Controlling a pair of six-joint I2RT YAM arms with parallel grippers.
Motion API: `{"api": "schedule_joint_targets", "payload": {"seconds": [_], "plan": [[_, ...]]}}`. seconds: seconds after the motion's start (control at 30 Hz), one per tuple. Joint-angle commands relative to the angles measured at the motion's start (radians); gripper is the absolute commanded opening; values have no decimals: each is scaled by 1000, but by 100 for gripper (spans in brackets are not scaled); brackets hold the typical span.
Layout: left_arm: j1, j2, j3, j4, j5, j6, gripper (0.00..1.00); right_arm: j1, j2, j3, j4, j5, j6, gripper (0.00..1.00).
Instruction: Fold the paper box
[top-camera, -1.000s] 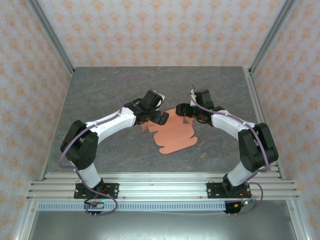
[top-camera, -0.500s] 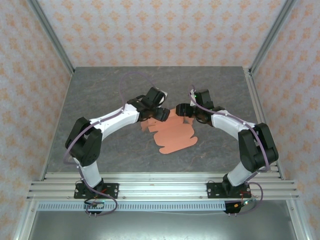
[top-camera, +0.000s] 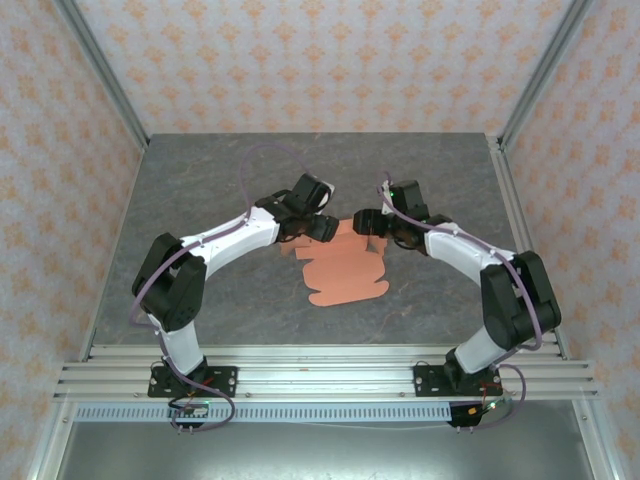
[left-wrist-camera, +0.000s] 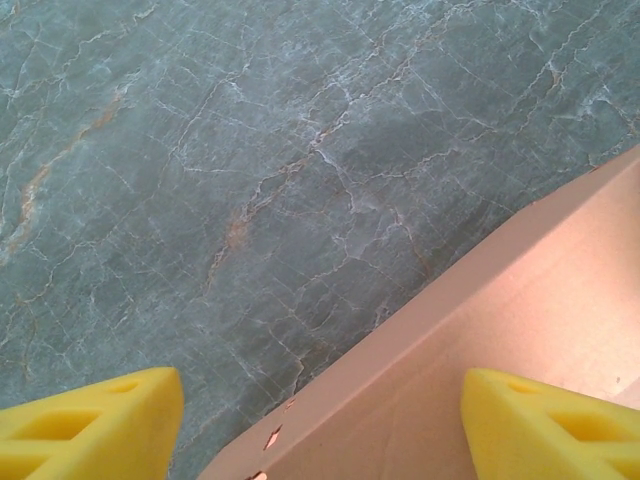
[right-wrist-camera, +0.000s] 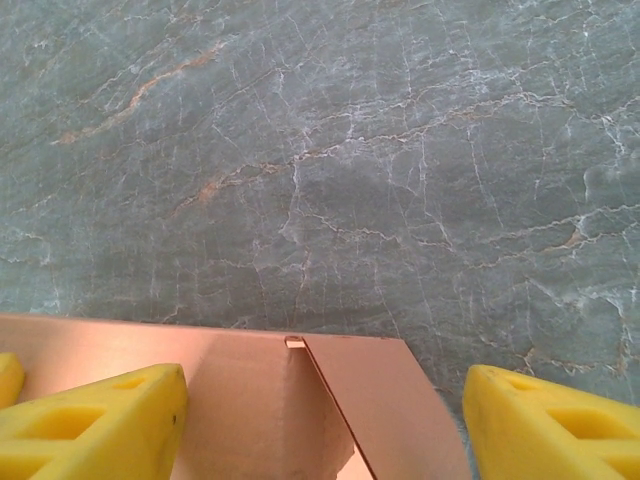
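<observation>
Salmon-orange thin cardboard paper box (top-camera: 342, 272) is found near the middle of the grey-green marbled tabletop (top-camera: 200, 190), mostly as a flat die-cut sheet. Its rounded tabs are spread toward 6 o'clock, and its far flaps, which appear partly raised, lie at 12 o'clock between the two arms. These flaps are approached from 10 o'clock by the left gripper (top-camera: 322, 229) and from 1 o'clock by the right gripper (top-camera: 366, 222). In the left wrist view a straight cardboard edge is seen running from 7 o'clock up to 3 o'clock, and the yellow fingertips (left-wrist-camera: 90, 425) are held wide apart with nothing pinched between them. In the right wrist view a creased flap (right-wrist-camera: 385, 405) is seen between equally spread jaws, so both grippers are judged released. The step in hand is judged to be the raising of the far flaps along their creases. For this to be done well, each flap should be taken close to its crease, with one finger placed behind the card and one in front. The jaws should be closed gently, since thin card is easily buckled. Both sides should be lifted together, because the flat part is pinned by nothing and could be dragged across the smooth top.
</observation>
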Motion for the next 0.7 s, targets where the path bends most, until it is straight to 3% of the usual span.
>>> {"api": "schedule_joint_targets", "payload": {"seconds": [0.0,0.1,0.67], "plan": [[10,18,16,-38,1,-6,70,2,-42,-17,-37,31,8,73],[9,14,6,-37,4,-5,65,2,-64,-28,-34,38,14,73],[10,-14,-61,-2,21,-22,65,-2,-198,-121,-67,65,110,72]]}}
